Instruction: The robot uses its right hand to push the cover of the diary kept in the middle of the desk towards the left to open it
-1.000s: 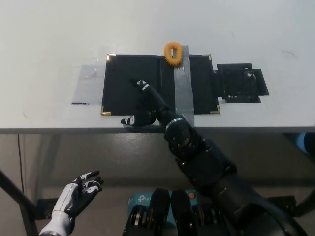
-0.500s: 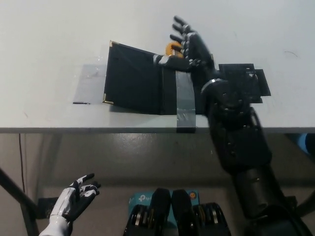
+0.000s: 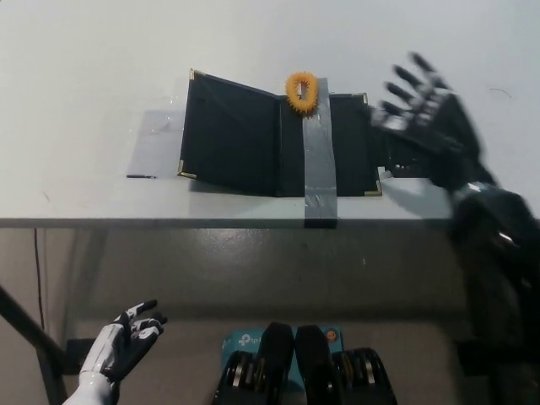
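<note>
One view only, head camera, so you get everything from it. Black diary with brass-coloured corners (image 3: pixel 253 139) sits mid-desk on the white desk top (image 3: pixel 84 84), lying open; its left cover is tilted up off the surface, not flat. Grey tape strip (image 3: pixel 318 160) runs across the diary's right half and down over the desk's front edge. Orange ridged ring (image 3: pixel 301 90) rests at the top of that tape, touching the diary's upper edge. Clear tape patch (image 3: pixel 152 148) lies just left of the diary.

Black right hand (image 3: pixel 426 118) hangs over the right of the diary, fingers spread, holding nothing, motion-blurred. White left hand (image 3: pixel 122 346) rests below desk level at lower left, fingers apart, empty.

Writing: teal label (image 3: pixel 253 342) at the bottom is partly hidden; you can't read it reliably.

Versus half a second ago: the right hand was at the diary's top edge beside the ring; it has swung right, clear of the diary. Right cover corners are exposed again. Left cover tilt is about unchanged.
</note>
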